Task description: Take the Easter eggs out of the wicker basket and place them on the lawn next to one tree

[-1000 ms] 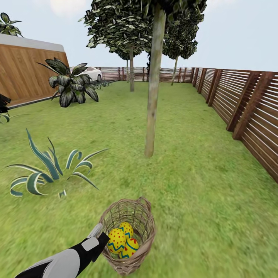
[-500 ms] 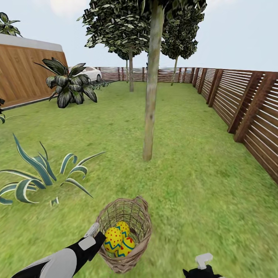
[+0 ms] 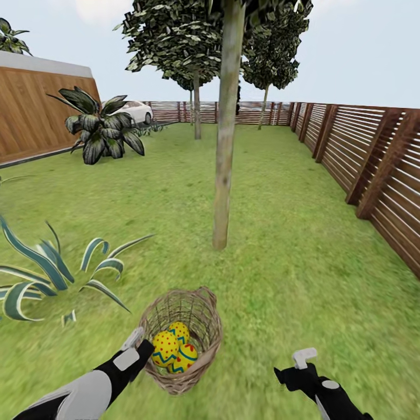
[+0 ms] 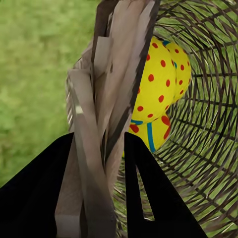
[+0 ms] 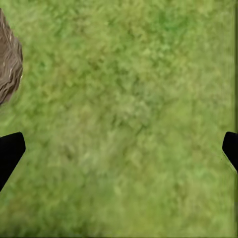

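Green lawn (image 3: 303, 274) lies under both arms. Left hand (image 3: 135, 345) is clamped on the rim of the wicker basket (image 3: 201, 356), which holds the three Easter eggs (image 3: 174, 349); right hand (image 3: 297, 366) hangs wide apart above grass just beside it. Beyond the basket stands the tree (image 3: 223, 169).

Agave (image 3: 52, 271) — fence (image 3: 373, 160) — car (image 3: 135, 110)

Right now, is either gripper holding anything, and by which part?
The left gripper is clamped on the wicker basket by its rim wall. The right gripper is open over the lawn, holding nothing.
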